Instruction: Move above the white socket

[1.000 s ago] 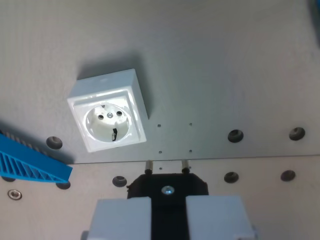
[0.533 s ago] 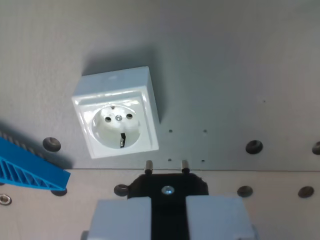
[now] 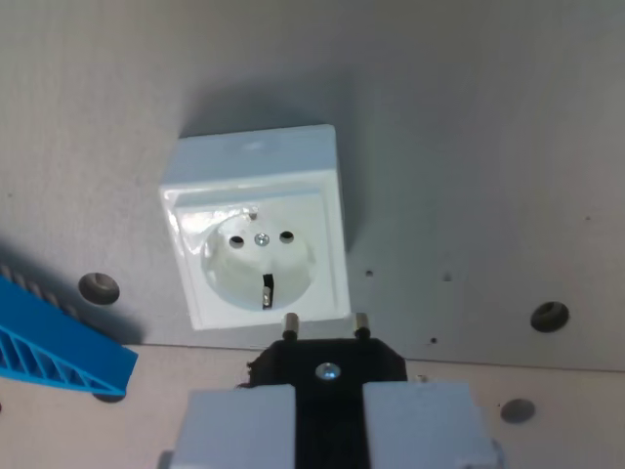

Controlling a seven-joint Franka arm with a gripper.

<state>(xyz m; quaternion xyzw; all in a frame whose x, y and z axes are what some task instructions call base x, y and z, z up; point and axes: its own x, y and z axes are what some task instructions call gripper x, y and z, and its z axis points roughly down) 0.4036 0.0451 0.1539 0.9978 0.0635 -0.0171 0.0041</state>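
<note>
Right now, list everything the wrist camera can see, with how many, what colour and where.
white square wall socket: one, white, centre-left, on the grey surface.
black two-pin plug: one, black with metal pins, bottom centre, held between the fingers, pins just below the socket's lower edge.
blue ribbed plastic piece: one, blue, lower left, cut off by the frame edge.
grey perforated board: one, grey, fills the background, with round holes lower left and lower right.
gripper: one, pale grey fingers, bottom centre, closed on the plug.

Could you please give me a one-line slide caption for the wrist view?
Black plug held in the gripper, pins just below the white socket; blue part at left.
</note>
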